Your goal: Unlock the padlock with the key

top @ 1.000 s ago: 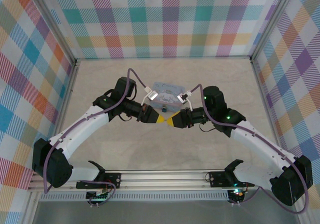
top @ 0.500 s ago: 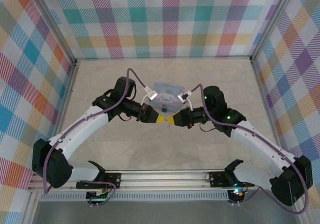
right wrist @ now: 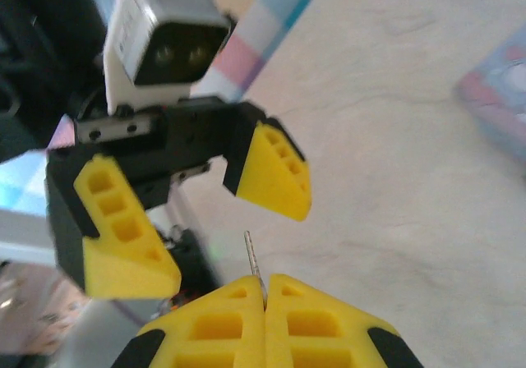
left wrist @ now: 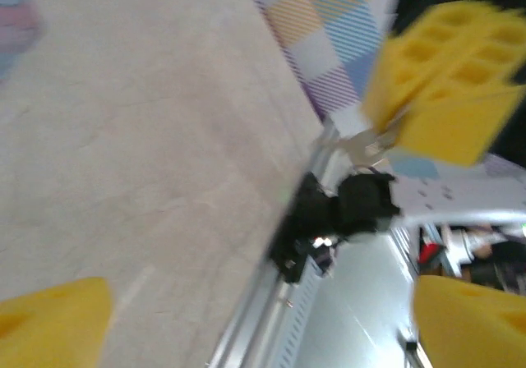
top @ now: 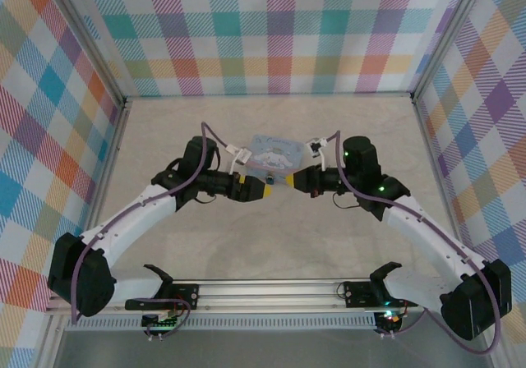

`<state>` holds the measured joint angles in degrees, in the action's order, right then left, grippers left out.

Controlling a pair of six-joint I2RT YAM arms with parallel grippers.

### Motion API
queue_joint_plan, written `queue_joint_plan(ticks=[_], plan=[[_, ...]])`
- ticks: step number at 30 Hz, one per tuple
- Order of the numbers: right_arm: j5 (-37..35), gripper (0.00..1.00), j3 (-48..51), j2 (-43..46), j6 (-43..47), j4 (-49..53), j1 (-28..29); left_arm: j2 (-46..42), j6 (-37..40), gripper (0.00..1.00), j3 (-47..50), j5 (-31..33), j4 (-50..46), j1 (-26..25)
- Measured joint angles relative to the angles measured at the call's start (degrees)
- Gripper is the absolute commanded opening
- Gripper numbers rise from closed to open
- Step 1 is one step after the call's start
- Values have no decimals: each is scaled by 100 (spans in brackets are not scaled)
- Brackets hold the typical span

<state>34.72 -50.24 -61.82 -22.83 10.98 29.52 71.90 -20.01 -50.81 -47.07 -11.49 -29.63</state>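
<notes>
Facing each other over the table [top: 205,130], just in front of the box [top: 278,150], two grippers nearly meet. The right gripper [right wrist: 265,288] has its yellow jaws pressed together on the key [right wrist: 251,257], whose thin blade sticks out between their tips. It points into the left gripper [right wrist: 234,245], whose jaws stand apart, touching neither finger.

No text, label, brand, number or sign can be read anywhere; the cartoon print on the pale blue box [top: 276,151] is too small to be made out.
</notes>
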Motion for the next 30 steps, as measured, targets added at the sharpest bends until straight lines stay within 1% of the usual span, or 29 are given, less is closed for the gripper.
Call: queue_joint_plan(ticks=[3, 6, 10, 12, 17, 21, 25, 30], plan=[[-573, 0, -160, -81, 205, 70, -15, -11, -345, 100, 433, 695, 466, 0], [-1051, 0, -363, -348, 330, 61, -87, -15, -673, 100, 822, 1364, 1045, 0], [-1707, 0, -627, -1014, 452, -37, -210, 94, -905, 100, 1445, 2061, 2092, -2], [-1989, 0, -844, -1497, 496, -101, -267, 387, -940, 100, 1657, 2299, 2632, -31], [-2446, 0, -1624, -2765, 595, -238, -413, 1434, -925, 100, 1668, 2529, 3668, -144], [-2702, 0, -2376, -3720, 699, -339, -551, 2159, -732, 100, 1593, 2680, 4334, -278], [-2916, 0, -3121, -4533, 774, -319, -662, 2632, -444, 100, 1495, 2874, 4841, -411], [-3069, 0, -3943, -5342, 896, -170, -745, 3198, -219, 100, 1165, 2922, 5366, -481]])
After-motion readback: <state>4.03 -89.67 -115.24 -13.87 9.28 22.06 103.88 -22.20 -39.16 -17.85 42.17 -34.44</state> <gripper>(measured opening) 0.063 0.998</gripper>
